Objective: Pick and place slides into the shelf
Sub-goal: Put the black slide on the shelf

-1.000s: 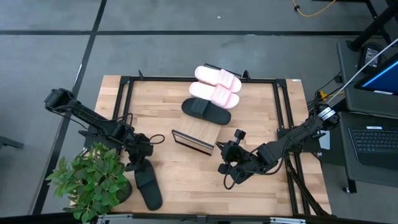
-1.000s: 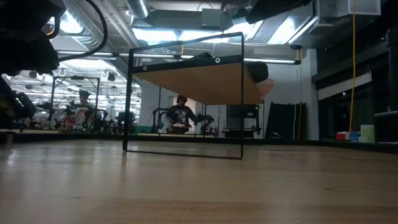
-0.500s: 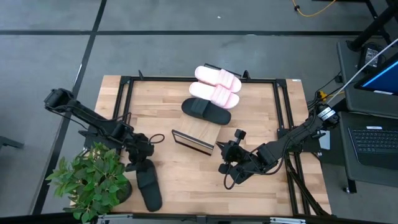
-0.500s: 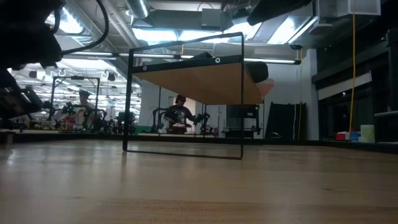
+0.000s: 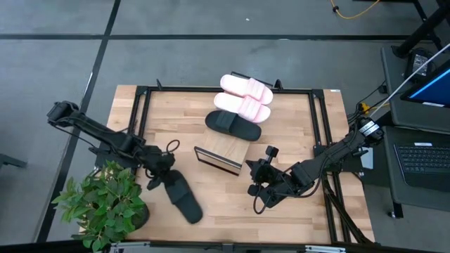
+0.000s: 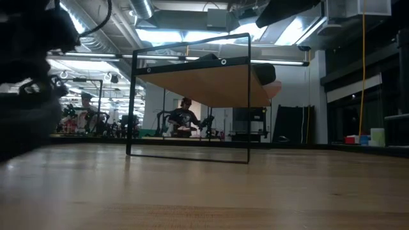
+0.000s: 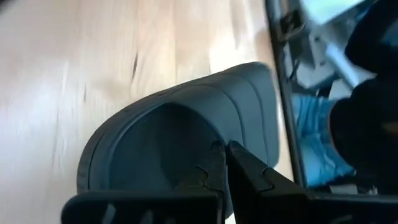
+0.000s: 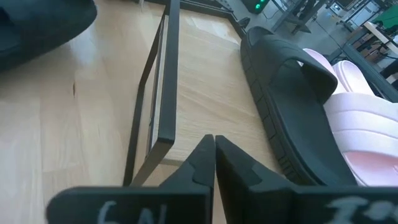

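A matte black slide [image 5: 184,200] lies aslant near the table's near edge, its strap end toward my left gripper [image 5: 160,178], which is shut on it. The left wrist view shows the slide's arched strap [image 7: 186,102] just ahead of the gripper [image 7: 225,163]. The slanted light-wood shelf [image 5: 226,146] stands mid-table. It carries two pale pink slides [image 5: 246,87] [image 5: 243,107] and a second black slide [image 5: 233,125] side by side on its upper part. My right gripper [image 5: 259,172] waits shut just right of the shelf's lower lip, touching nothing. My left gripper holds the black slide by the edge of its strap [image 7: 208,134], at the end nearest the arm, pinched between the two fingers [image 7: 245,171]. The fingers come at it slanting from the table's left. Whether the slide is lifted clear of the table, I cannot tell.
A potted green plant [image 5: 105,204] stands at the table's near left corner, close beside the left arm. Black metal rails [image 5: 140,105] frame the tabletop. The shelf's thin black frame [image 8: 165,93] stands just ahead of my right gripper [image 8: 214,144]. People sit in the room behind [image 6: 185,118].
The black slide has turned about its held strap end. Its free end swung from pointing at the near edge toward the table's right, so it now lies diagonally. My left gripper shifted slightly toward the far right and stayed shut. The right arm kept still.
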Controlling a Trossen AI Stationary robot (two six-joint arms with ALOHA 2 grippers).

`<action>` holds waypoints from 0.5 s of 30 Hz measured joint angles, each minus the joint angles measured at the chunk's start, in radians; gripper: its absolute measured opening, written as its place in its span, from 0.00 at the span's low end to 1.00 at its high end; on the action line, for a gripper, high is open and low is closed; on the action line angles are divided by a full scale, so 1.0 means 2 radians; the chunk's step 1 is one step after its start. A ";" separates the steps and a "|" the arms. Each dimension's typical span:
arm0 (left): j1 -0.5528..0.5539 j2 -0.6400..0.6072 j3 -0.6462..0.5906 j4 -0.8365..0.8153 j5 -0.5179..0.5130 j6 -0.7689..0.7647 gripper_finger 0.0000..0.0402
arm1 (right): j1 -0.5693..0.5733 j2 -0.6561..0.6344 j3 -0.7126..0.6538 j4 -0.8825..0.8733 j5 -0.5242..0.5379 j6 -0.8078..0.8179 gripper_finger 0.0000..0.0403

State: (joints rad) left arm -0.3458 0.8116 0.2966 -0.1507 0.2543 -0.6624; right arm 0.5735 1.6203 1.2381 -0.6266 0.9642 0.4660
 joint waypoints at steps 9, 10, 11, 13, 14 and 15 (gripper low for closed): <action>0.000 -0.043 0.000 0.044 -0.057 0.016 0.00 | 0.019 0.000 -0.001 -0.077 -0.012 0.085 0.01; 0.000 -0.048 0.000 0.047 -0.064 0.019 0.00 | 0.022 0.000 -0.005 -0.080 -0.012 0.101 0.01; 0.000 -0.052 0.000 0.050 -0.069 0.021 0.00 | 0.026 0.000 -0.010 -0.083 -0.012 0.113 0.01; 0.000 -0.061 0.000 0.063 -0.075 0.022 0.00 | 0.035 0.000 -0.017 -0.088 -0.013 0.132 0.01; 0.000 -0.064 0.000 0.071 -0.076 0.023 0.00 | 0.039 0.000 -0.020 -0.086 -0.012 0.142 0.01; 0.000 -0.068 0.000 0.080 -0.079 0.023 0.00 | 0.041 0.000 -0.024 -0.083 -0.012 0.153 0.01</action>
State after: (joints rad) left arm -0.3450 0.6762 0.2966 0.0089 0.0968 -0.6171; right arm 0.6561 1.6199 1.1905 -0.7931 0.9405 0.7718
